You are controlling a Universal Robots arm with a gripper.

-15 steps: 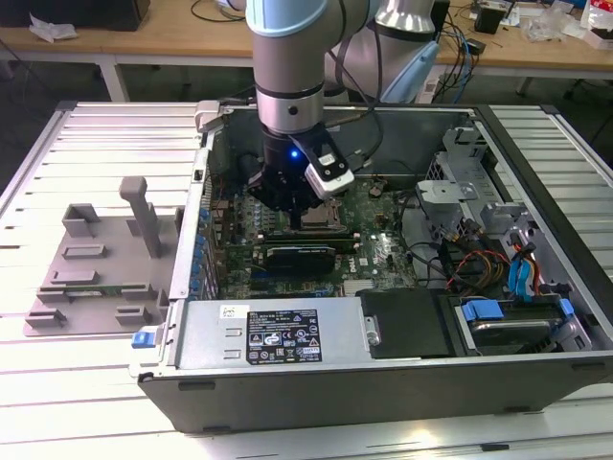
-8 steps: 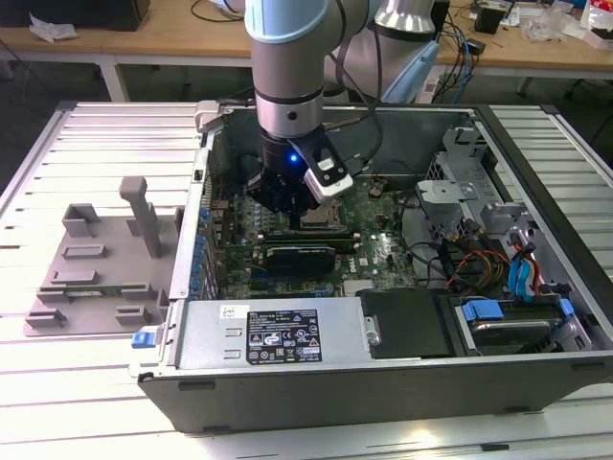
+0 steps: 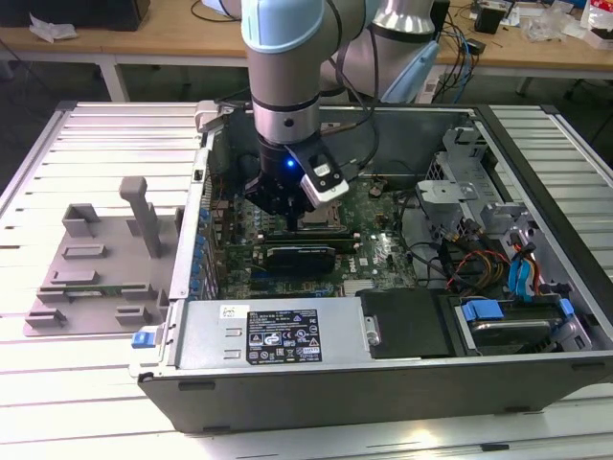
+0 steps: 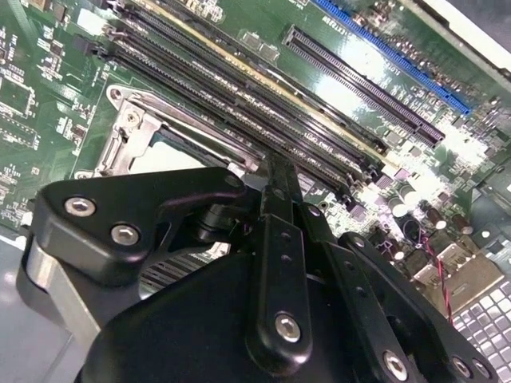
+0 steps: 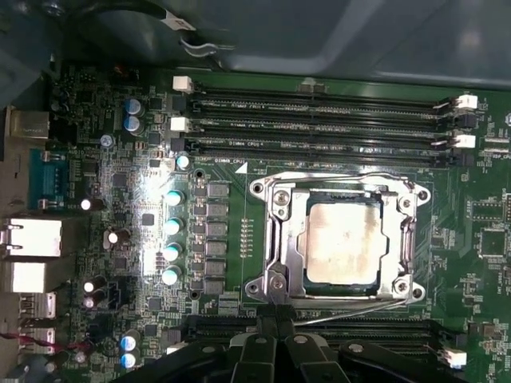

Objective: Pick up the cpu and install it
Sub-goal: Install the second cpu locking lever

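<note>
In the second wrist view the gripper [image 4: 271,179] fills the foreground, its black linkages converging on narrow tips at the edge of the motherboard socket's frame. The fingers [image 4: 275,207] look drawn together, with no gap showing between them, and nothing is seen clamped in them, though the tips themselves are partly hidden behind the linkage, so this is a judgement.

Just beyond the tips, in the first wrist view, the cpu [image 5: 342,243] lies flat inside the metal socket frame [image 5: 275,211], its silver-grey top level and its edges parallel to the frame's opening. It appears seated, apart from the fingers.

To do this step well, the chip must sit fully down in the socket with no corner riding on the frame, so any contact should be straight down and light; a sideways push risks bending the contacts beneath. The tool's closed tips are at the frame's wire lever, which they are there to work.

Past the socket run the memory slots [image 5: 319,120], long, dark and just beside the frame, so the linkages have little room on that side.

Farthest out, the exterior view shows the arm reaching down into the open computer case [image 3: 536,369], with a grey fixture block [image 3: 96,273] on the table at the exterior view's left.
</note>
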